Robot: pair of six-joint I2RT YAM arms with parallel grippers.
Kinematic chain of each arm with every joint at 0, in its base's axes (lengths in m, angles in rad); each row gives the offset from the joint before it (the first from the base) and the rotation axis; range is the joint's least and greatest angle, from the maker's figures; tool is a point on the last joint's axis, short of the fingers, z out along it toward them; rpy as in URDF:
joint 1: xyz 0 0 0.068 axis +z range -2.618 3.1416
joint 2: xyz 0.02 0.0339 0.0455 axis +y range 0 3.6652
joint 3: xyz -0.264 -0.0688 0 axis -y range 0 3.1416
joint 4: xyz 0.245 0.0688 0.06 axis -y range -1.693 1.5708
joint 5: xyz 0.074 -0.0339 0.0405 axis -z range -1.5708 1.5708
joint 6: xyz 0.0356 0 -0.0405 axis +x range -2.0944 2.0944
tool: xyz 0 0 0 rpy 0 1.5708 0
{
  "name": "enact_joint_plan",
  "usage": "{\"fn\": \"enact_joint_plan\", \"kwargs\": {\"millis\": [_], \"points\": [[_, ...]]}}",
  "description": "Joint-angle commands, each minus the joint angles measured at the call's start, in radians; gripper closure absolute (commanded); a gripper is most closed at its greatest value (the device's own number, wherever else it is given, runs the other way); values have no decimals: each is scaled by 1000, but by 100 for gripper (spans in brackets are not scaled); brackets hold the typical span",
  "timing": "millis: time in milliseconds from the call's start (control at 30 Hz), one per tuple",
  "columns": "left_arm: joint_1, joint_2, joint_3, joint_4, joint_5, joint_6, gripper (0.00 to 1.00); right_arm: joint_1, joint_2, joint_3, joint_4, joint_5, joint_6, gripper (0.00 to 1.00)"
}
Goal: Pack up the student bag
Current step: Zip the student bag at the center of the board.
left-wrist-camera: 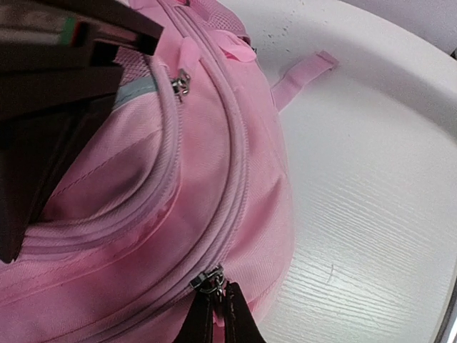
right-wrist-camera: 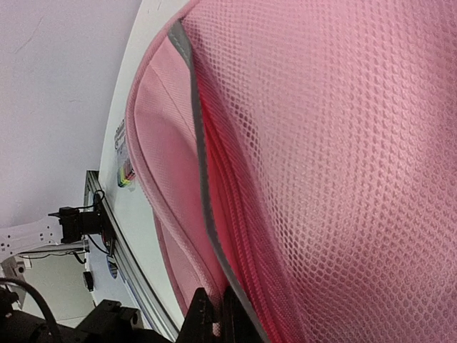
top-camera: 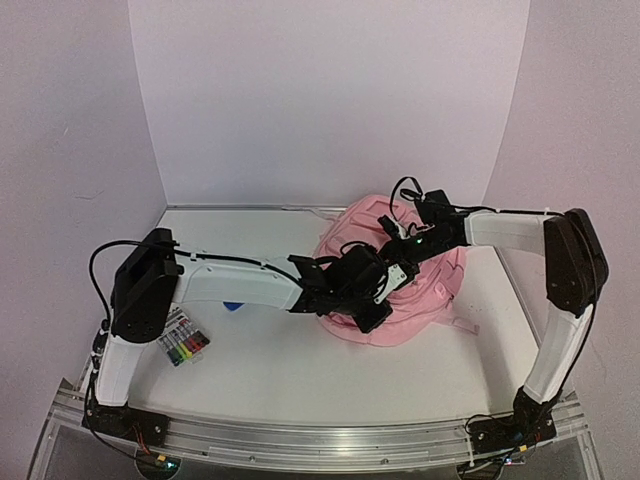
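The student bag (top-camera: pixel 425 300) is a big pink backpack lying on the white table, right of the middle. My left gripper (top-camera: pixel 378 312) is at its front left edge, shut on the pink pull tab of a metal zip slider (left-wrist-camera: pixel 207 280). The left fingers (left-wrist-camera: pixel 239 318) meet just below that slider on the bag (left-wrist-camera: pixel 214 143). My right gripper (top-camera: pixel 398 255) is over the bag's top. In the right wrist view its fingers (right-wrist-camera: pixel 203 321) are shut on pink fabric beside the grey trim (right-wrist-camera: pixel 196 143) of a mesh pocket (right-wrist-camera: pixel 335 143).
A pack of coloured markers (top-camera: pixel 183 343) lies on the table by the left arm's base, also seen at the table's edge (right-wrist-camera: pixel 125 171). A small blue thing (top-camera: pixel 232 305) shows under the left arm. A loose pink strap (left-wrist-camera: pixel 303 75) trails right of the bag. White walls enclose the table.
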Motion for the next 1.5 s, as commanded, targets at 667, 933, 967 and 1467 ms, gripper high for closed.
{"fn": "enact_joint_plan", "kwargs": {"millis": [667,933,967,1467], "points": [[-51,-308,-161,6,-105,-18,44,-13,-121,44,-224,-34,-519,100],[14,-289,-153,-98,-117,167,42,-15,-199,34,-523,63,-941,100],[15,-267,-131,-105,-117,194,42,-15,-205,42,-537,68,-948,97],[26,-100,27,-102,-1,288,42,-171,-473,-57,-842,164,-1156,31]]}}
